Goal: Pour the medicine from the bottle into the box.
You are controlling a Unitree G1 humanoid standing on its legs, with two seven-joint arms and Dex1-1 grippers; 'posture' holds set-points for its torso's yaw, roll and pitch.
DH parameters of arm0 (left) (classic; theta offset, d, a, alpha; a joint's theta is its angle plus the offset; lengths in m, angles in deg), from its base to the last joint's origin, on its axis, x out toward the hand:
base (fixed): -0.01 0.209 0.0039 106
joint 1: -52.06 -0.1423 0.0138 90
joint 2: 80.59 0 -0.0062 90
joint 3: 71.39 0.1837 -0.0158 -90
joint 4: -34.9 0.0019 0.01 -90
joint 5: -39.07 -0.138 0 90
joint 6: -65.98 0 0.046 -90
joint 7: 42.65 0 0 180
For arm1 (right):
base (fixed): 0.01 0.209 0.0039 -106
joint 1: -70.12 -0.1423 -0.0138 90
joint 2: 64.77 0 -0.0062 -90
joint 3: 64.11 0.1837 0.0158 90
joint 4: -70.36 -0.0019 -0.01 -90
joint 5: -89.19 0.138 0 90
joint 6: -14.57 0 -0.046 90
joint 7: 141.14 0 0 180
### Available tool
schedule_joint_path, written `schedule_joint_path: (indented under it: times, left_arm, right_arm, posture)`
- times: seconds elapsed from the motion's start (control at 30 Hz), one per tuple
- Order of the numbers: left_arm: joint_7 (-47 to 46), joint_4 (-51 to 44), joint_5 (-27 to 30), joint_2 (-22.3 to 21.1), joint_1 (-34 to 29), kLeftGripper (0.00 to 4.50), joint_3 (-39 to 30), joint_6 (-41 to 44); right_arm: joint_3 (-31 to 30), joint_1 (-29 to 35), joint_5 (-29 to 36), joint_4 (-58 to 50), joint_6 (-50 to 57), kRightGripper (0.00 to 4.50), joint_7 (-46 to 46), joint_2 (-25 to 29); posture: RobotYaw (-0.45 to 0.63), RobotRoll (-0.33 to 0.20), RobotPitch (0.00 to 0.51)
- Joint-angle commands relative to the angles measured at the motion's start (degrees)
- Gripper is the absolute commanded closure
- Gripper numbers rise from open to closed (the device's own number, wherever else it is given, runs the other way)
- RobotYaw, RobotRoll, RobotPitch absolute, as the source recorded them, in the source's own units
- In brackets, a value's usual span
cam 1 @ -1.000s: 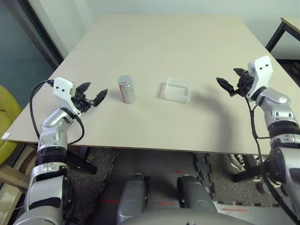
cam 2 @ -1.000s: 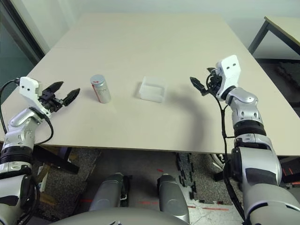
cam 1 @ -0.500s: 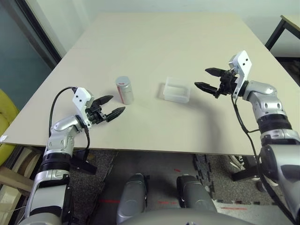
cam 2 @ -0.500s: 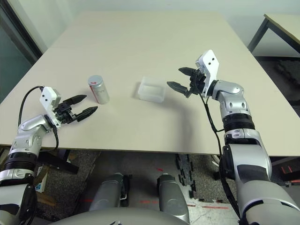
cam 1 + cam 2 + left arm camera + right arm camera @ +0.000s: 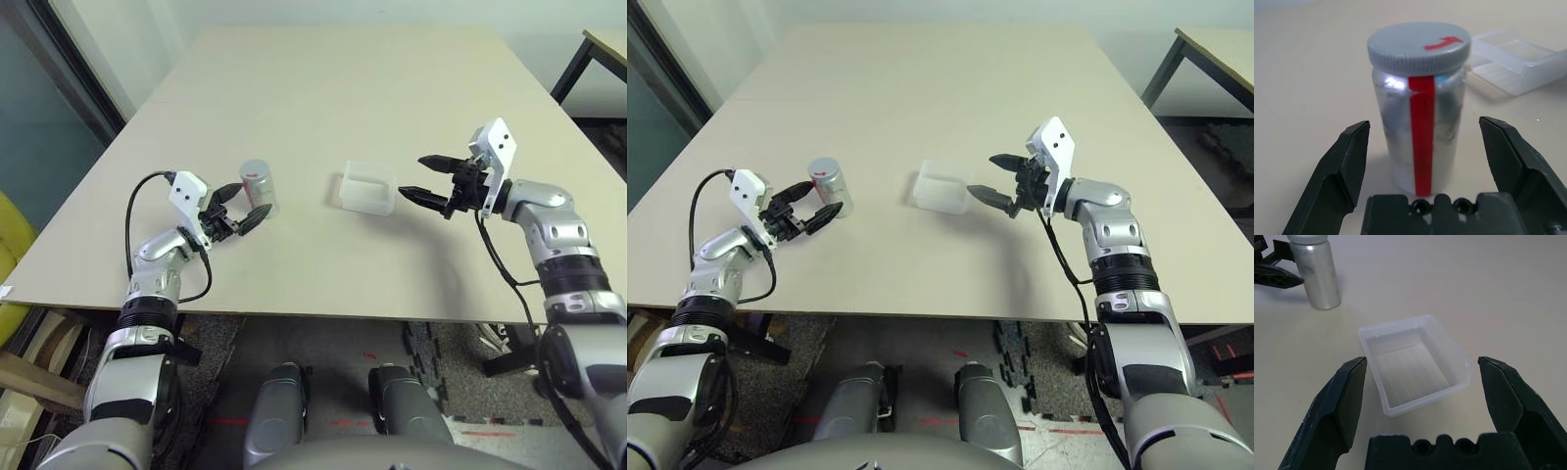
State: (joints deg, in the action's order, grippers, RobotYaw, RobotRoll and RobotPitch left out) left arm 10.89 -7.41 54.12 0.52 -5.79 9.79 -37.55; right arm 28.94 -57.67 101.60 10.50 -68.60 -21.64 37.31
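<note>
Bright, even light falls on the worktop [image 5: 323,108]; soft shadows lie beneath both arms. The bottle [image 5: 1420,105] shows glare, and the box [image 5: 1518,61] behind it is blurred.

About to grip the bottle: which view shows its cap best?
The left wrist view: the bottle stands upright between the open left gripper fingers, grey cap on. Both eye views show it small; the right wrist view shows its side beyond the box.

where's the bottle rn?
The bottle stands upright, cap on, on the table's left half, left of the box, with the open left gripper straddling it, not touching.
</note>
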Motion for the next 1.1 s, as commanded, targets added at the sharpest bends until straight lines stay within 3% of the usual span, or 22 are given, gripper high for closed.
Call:
schedule_joint_path:
  times: [0.03,0.4,0.8,0.9,1.03,1.1]
  left_arm:
    - [-1.0,3.8,-1.9,0.6,1.7,0.01,0.6,-2.4]
    - [-3.1,14.1,-5.0,2.7,8.1,0.01,1.4,-6.6]
    - [-3.8,18.9,-6.9,4.0,11.6,0.01,1.1,-7.2]
    - [-3.3,19.6,-6.2,4.3,12.0,0.58,0.4,-6.5]
    - [-2.7,19.6,-6.3,4.5,12.3,1.98,0.5,-6.4]
    - [-1.8,19.3,-6.2,4.6,12.5,1.97,0.5,-6.2]
  right_arm:
    - [-0.4,1.1,0.5,-1.8,0.9,0.00,0.1,0.4]
    - [-0.3,2.6,0.6,-3.4,1.2,0.00,1.2,0.9]
    - [-0.3,5.1,1.6,-7.5,3.3,0.00,2.5,0.2]
    - [-0.3,5.2,1.7,-8.0,3.8,0.00,2.5,0.2]
    - [-0.6,5.0,1.9,-8.8,4.7,0.00,2.0,0.3]
    - [-0.8,4.9,1.9,-9.0,4.9,0.00,1.8,0.4]
  posture:
    - [-0.07,0.000,0.060]
    - [-0.09,0.000,0.055]
    - [-0.10,0.000,0.062]
    - [-0.11,0.000,0.062]
    - [-0.10,0.000,0.061]
    - [-0.10,0.000,0.060]
